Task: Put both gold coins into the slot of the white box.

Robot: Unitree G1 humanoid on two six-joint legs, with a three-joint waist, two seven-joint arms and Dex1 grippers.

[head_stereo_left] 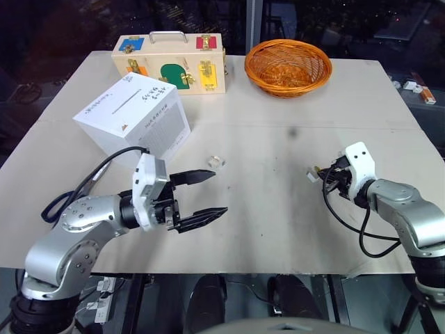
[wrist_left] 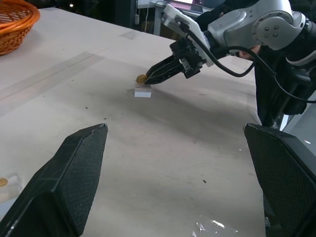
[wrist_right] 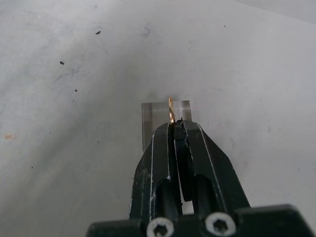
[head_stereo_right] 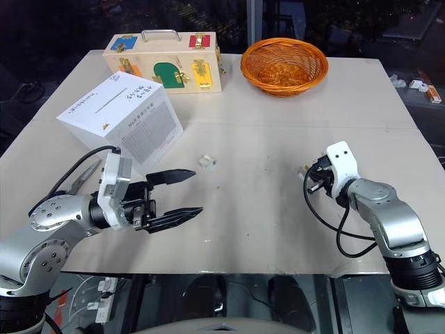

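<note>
Your right gripper (wrist_right: 174, 123) had its jaws pinched tight on the edge of one gold coin (wrist_right: 171, 109), standing on edge just past the fingertips above a small clear block (wrist_right: 165, 118) that apparently propped it up for gripping. Your left gripper (head_stereo_left: 198, 197) waited with jaws spread wide and empty; the second coin (wrist_left: 3, 181) lay on another clear block (head_stereo_left: 216, 161) just beyond its fingertips. The white box (head_stereo_left: 133, 118), slot (head_stereo_left: 125, 104) facing up, sat past that gripper. The wicker basket (head_stereo_left: 288, 66) looked empty.
</note>
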